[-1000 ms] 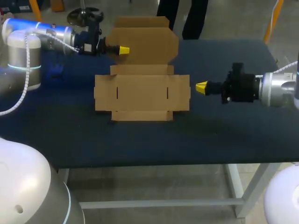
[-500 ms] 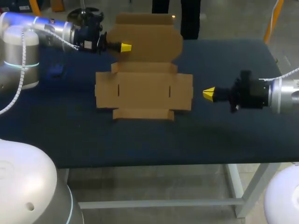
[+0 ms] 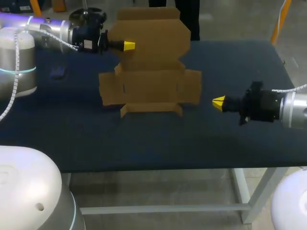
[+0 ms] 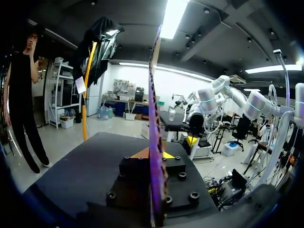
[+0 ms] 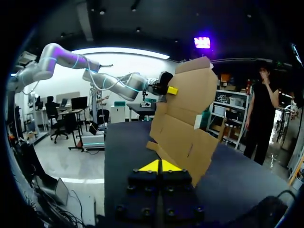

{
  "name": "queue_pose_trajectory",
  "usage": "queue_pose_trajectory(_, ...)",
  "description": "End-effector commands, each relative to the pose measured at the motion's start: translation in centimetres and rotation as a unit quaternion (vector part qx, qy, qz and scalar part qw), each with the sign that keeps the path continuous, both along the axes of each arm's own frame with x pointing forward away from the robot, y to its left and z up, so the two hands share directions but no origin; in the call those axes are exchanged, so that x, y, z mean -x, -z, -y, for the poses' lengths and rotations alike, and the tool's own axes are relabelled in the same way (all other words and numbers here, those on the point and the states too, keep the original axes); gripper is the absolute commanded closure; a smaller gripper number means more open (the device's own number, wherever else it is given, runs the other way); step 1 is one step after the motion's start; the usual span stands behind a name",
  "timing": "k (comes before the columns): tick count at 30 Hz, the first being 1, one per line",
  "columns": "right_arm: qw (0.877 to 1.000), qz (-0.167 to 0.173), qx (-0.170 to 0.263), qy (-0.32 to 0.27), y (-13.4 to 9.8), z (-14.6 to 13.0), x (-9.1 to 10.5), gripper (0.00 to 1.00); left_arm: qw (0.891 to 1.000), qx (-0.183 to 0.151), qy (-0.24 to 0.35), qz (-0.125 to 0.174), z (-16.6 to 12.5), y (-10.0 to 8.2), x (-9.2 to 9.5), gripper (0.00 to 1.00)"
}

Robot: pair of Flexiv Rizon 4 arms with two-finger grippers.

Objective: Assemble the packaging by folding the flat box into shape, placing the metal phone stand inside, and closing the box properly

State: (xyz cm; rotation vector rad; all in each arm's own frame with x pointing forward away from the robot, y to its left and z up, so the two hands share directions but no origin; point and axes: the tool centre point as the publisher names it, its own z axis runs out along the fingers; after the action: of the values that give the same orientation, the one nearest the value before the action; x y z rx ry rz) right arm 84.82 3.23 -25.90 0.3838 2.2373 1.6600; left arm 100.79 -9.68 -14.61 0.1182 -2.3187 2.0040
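Above the table, left hand pinches the tilted flat box

Dark blue rectangular table top, matte, with a straight front edge. It sits on a white metal frame: a square-section leg at the front right and a horizontal crossbar low between the legs. Pale grey smooth floor shows under the top. In the left wrist view, a long bright ceiling light strip hangs on a dark ceiling, with white walls behind. The same table top looks near-black in the right wrist view.
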Motion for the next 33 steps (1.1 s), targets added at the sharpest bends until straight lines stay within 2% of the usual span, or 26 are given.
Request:
queue_pose_trajectory(1, 1.0, 0.006, 0.001, 0.007, -0.2, 0.4, 1.3, 1.0, 0.999, -0.008, -0.037, 0.004, 0.0, -0.8, 1.3, 1.0)
queue_pose_trajectory(9, 1.0, 0.01, 0.009, 0.002, 0.3, 0.5, 2.7, 1.0, 1.0, -0.004, -0.021, -0.017, 0.2, -1.3, 2.5, 1.0)
queue_pose_trajectory(13, 1.0, 0.01, 0.011, 0.0, 0.6, 0.4, 3.1, 1.0, 1.0, -0.011, -0.014, -0.02, 0.3, -0.9, 2.8, 1.0)
queue_pose_trajectory(21, 1.0, 0.009, 0.024, 0.004, 1.2, -0.6, 3.4, 1.0, 0.999, -0.011, 0.034, -0.03, 0.5, 0.4, 2.0, 1.0)
queue_pose_trajectory(33, 0.999, 0.006, 0.029, 0.017, 1.7, -1.9, 3.3, 1.0, 0.999, -0.005, 0.042, -0.03, 0.1, 1.6, 1.1, 1.0)
